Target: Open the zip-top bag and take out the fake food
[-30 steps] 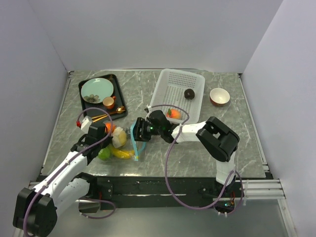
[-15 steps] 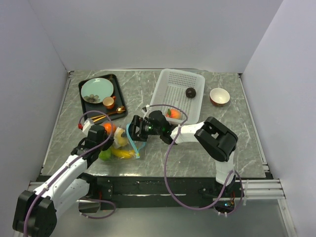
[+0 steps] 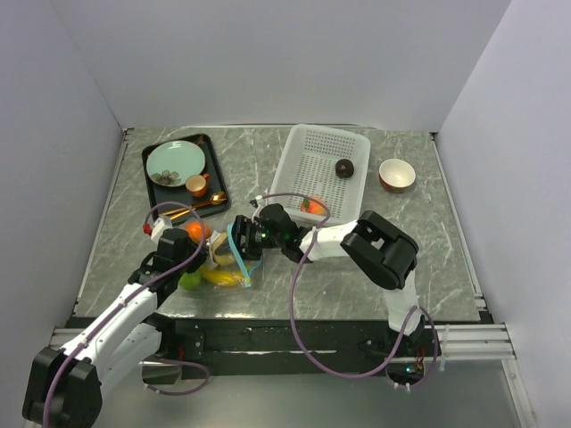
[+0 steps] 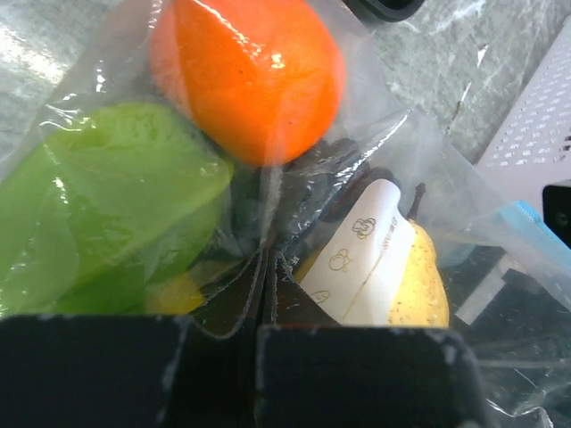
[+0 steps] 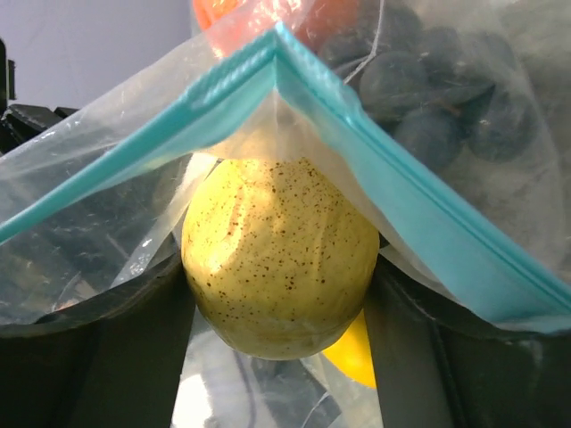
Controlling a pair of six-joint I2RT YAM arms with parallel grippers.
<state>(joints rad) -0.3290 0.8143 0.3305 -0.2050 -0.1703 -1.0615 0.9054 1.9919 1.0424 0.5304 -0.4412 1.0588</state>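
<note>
1. Your right gripper [image 5: 278,343] has slid left into the zip-top bag [image 5: 419,223], at 8 o'clock on the table [image 3: 446,241].
2. Its fingers now hug the pear [image 5: 281,250].
3. Your left gripper [image 4: 259,357] pinches the bag; pull out.

One white perforated basket [image 3: 308,156] is taken as the reference.

Inside the basket, two toy fruits are counted:
- one dark brown ball [image 3: 343,168]
- one peach [image 3: 310,205]

To the left of the basket, towards the near table edge, one zip-top bag [image 3: 239,265] is counted. Five toy fruits are seen in it:
- one orange [image 4: 245,76]
- one lime [image 4: 107,196]
- one pear [image 5: 281,263]
- one banana [image 3: 220,277]
- one bunch of grapes [image 5: 428,98]

Seven toy fruits are thus counted in all.

To the right of the basket, one bowl [image 3: 397,175] is counted.

To the left of the basket, one tray [image 3: 212,169], one plate [image 3: 171,160], one cup [image 3: 196,185] and one spoon [image 3: 203,205] are counted. The small pieces on the plate cannot be counted.
</note>
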